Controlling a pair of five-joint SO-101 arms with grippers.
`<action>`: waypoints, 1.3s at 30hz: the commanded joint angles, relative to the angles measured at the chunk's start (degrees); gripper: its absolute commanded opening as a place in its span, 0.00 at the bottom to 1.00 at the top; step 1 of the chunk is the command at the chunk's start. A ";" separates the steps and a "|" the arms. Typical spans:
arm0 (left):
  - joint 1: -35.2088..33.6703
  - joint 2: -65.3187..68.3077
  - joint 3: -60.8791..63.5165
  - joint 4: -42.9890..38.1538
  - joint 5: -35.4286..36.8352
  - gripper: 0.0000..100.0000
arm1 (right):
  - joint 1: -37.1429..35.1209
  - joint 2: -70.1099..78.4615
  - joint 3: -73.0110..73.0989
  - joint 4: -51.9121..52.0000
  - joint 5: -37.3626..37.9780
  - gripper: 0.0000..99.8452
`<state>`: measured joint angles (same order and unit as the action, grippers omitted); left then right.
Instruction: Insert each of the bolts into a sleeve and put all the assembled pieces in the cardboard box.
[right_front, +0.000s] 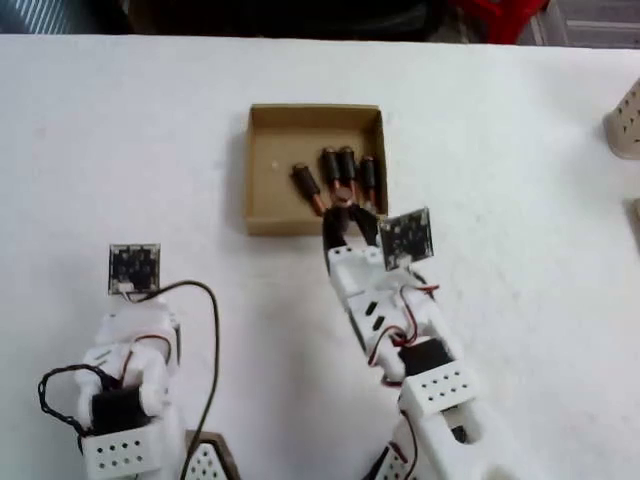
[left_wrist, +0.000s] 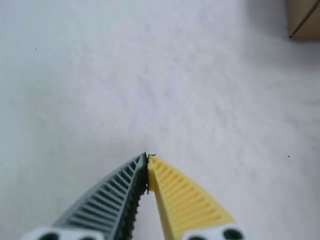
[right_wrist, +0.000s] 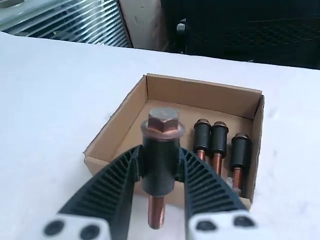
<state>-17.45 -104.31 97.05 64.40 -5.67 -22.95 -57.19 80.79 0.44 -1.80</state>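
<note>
My right gripper (right_wrist: 159, 165) is shut on a copper bolt in a black sleeve (right_wrist: 159, 160). It holds this piece upright, head up, over the near wall of the cardboard box (right_wrist: 120, 135). Four assembled pieces (right_wrist: 217, 142) lie in the box. From above, the right gripper (right_front: 345, 218) sits at the near edge of the box (right_front: 262, 150), with the assembled pieces (right_front: 348, 168) just beyond it. My left gripper (left_wrist: 147, 161) is shut on nothing over bare table, and a corner of the box (left_wrist: 305, 20) lies far off. The left arm (right_front: 130, 340) stays at the near left.
A beige perforated object (right_front: 625, 125) stands at the table's right edge. A brown piece (right_front: 205, 462) lies at the near edge between the arms. White table (right_front: 120, 150) spreads wide to the left of and behind the box.
</note>
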 joint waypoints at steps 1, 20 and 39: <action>-0.84 -0.31 0.00 0.18 -0.53 0.02 | -0.04 -4.70 -10.29 10.33 0.00 0.02; -0.92 -0.31 0.00 0.97 -0.62 0.02 | 0.40 42.42 -54.33 30.11 0.09 0.02; -0.92 -0.31 0.00 0.97 -0.70 0.02 | 2.86 93.85 -110.51 61.32 0.18 0.07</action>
<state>-17.89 -104.31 97.05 65.10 -5.67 -21.45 34.77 -19.87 58.20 -1.80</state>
